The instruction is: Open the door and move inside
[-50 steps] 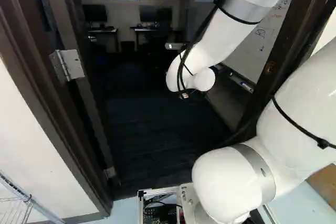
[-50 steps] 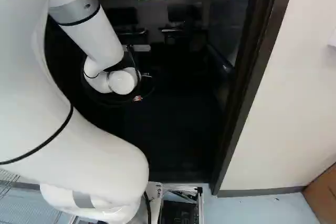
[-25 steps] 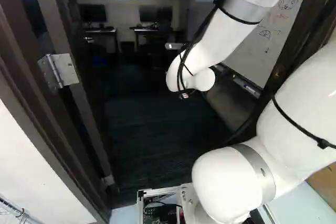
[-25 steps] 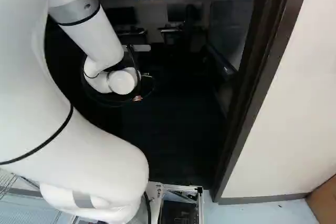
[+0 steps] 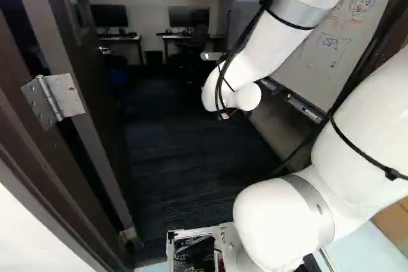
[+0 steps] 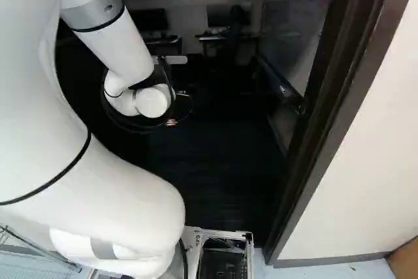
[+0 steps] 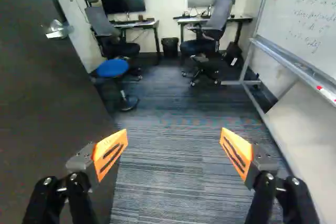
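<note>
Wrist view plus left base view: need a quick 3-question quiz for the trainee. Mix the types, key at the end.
1. True or false: the gripper stands open, gripping nothing.
2. In the wrist view, what stands on the floor by the wall, between the two desks?
a) blue stool
b) black wastebasket
c) whiteboard
3. Fill in: in the left base view, a metal ____ joins the door to the door frame.

Key: 1 true; 2 b; 3 hinge.
</note>
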